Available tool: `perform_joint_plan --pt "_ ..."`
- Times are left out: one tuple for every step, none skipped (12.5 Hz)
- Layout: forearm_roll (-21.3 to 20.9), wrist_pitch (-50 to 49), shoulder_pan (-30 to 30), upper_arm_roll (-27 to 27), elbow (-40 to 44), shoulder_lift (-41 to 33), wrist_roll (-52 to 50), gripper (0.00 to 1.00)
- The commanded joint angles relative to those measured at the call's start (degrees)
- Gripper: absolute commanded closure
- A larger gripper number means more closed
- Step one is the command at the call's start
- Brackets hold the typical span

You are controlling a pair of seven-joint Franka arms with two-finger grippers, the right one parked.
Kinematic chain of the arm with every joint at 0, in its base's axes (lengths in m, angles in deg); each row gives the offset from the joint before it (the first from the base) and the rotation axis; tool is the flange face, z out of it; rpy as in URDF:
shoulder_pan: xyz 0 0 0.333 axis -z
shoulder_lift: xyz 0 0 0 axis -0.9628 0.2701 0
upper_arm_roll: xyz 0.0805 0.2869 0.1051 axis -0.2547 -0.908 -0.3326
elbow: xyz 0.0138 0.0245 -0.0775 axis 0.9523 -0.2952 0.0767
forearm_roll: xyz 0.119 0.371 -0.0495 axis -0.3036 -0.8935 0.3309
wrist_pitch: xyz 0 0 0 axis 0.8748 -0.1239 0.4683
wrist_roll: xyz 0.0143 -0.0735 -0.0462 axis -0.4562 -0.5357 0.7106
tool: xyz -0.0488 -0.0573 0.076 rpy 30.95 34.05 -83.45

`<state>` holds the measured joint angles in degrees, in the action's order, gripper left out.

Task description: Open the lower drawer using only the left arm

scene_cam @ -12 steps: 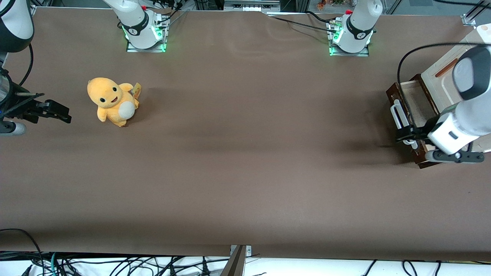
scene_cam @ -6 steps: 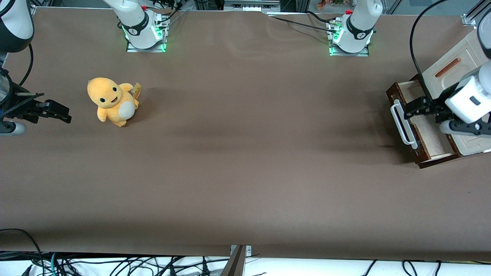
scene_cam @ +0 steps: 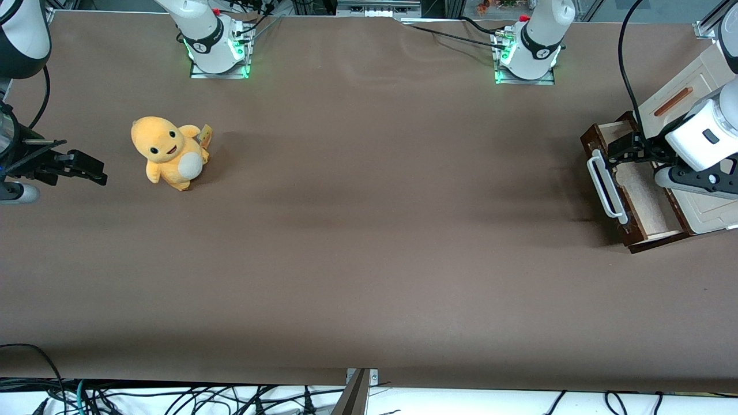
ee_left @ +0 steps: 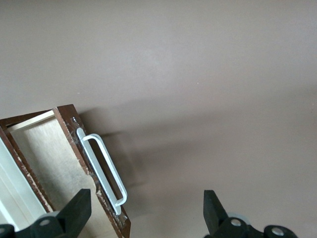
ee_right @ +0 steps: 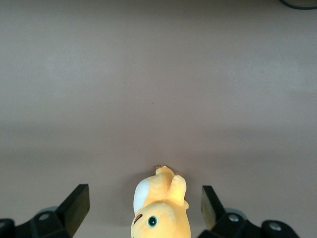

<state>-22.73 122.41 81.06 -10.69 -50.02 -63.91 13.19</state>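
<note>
The lower drawer is pulled out, its handle running toward the front camera. The gripper hovers above it, spread wide and holding nothing. Bare table lies before the drawer front.

I see a wide brown table, evenly lit, with tangled black cables along its white edge nearest my front camera
</note>
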Motion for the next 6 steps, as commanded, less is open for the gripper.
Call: perform_joint_plan --pt "-1.7 -2.4 -0.2 0.2 -1.3 -1.9 1.5 0.00" --pt "-1.7 -2.6 -0.2 0.2 -1.2 -1.9 1.5 0.00" --pt "-1.7 -3.2 -0.2 0.2 -1.2 -1.8 1.1 0.00" --pt "-1.9 -3.5 -0.2 0.2 -1.3 -1.8 0.9 0.00" --pt "-2.3 -3.8 -0.2 0.2 -1.2 -1.8 0.6 0.00" --pt "-2.5 -3.9 -0.1 0.3 -1.3 -1.8 -1.3 0.00"
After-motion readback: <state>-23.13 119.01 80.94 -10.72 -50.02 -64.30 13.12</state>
